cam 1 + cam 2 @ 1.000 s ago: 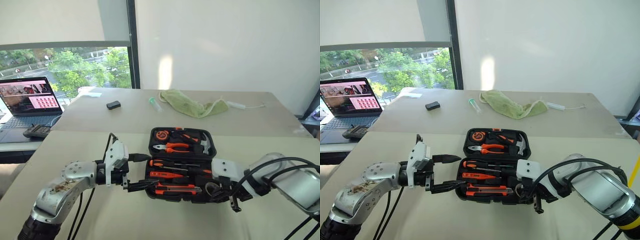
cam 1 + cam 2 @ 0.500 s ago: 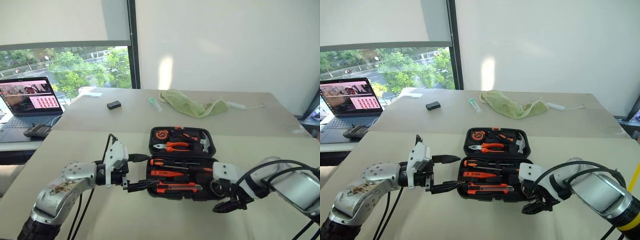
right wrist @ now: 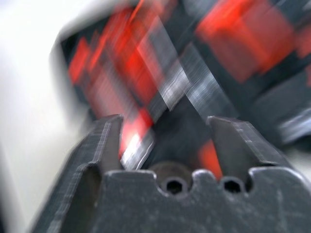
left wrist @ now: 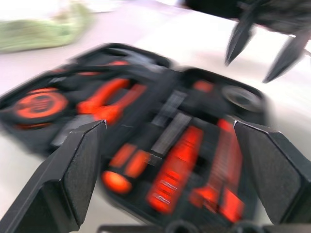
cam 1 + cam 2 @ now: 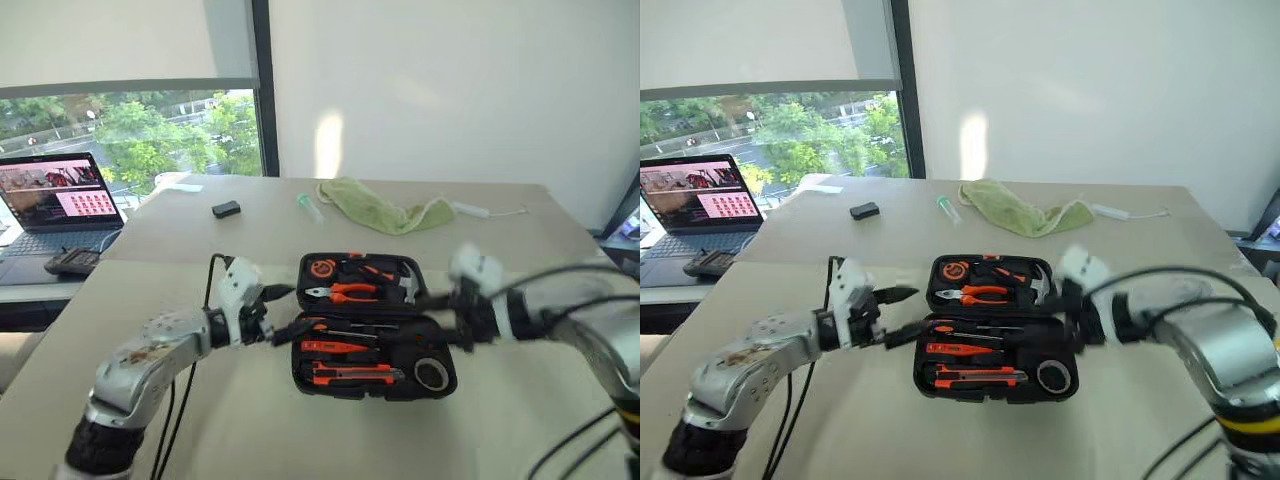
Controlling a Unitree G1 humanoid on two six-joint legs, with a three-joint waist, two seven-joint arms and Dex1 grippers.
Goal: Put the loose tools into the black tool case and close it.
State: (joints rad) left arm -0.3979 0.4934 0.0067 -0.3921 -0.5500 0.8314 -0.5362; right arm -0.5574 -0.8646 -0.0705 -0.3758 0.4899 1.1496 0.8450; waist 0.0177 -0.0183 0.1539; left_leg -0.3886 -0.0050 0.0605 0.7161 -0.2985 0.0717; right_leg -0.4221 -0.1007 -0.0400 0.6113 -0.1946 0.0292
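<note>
The black tool case [image 5: 440,345] lies open in the middle of the table. Its near half holds a long black-and-orange screwdriver [image 5: 350,329], a small red-orange screwdriver [image 5: 335,347], a utility knife [image 5: 350,375] and a black tape roll [image 5: 432,372]. The far half holds pliers [image 5: 345,293] and a hammer [image 5: 408,285]. My left gripper [image 5: 285,312] hangs open at the case's left edge by the hinge, holding nothing. At the right edge, above the hinge line, my right gripper [image 5: 1072,308] is open and empty, and it also appears in the left wrist view [image 4: 265,43].
At the far left stands an open laptop [image 5: 60,200] with a dark handset [image 5: 70,262] in front of it. Further back lie a small black box [image 5: 227,209], a small tube [image 5: 310,207], a green cloth [image 5: 385,212] and a white cable [image 5: 490,211].
My right gripper opened and rose from the case's near right corner to its right edge, uncovering the tape roll in its slot. The left gripper moved forward along the case's left edge.
</note>
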